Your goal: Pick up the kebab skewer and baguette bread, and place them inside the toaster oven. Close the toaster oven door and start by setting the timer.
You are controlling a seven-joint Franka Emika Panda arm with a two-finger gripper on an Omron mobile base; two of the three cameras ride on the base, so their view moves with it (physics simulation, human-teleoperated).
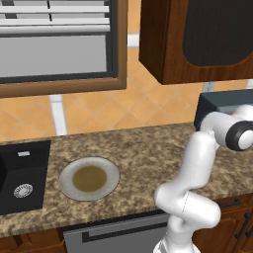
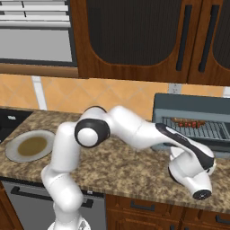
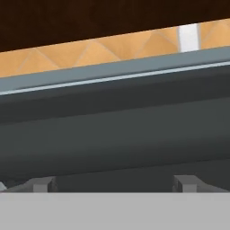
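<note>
White arm [image 2: 130, 130], nearest item: rises from the base, elbow bent at counter height, forearm reaching right and low toward the oven [image 2: 193, 114], wrist folded down over the counter [image 2: 112, 168] edge. Gripper [image 3: 114, 183]: fingertips [image 3: 40, 183] set wide apart, nothing between them, facing the oven's dark front close up. Oven: on the counter at right, below the wall cabinet [image 2: 134, 40], interior open to view. Skewer [image 2: 187, 121]: lying on the wire rack [image 2: 202, 130] inside. Baguette: cannot be made out. Plate [image 1: 89, 178]: on the counter at left, beside the sink [image 1: 22, 175].
</note>
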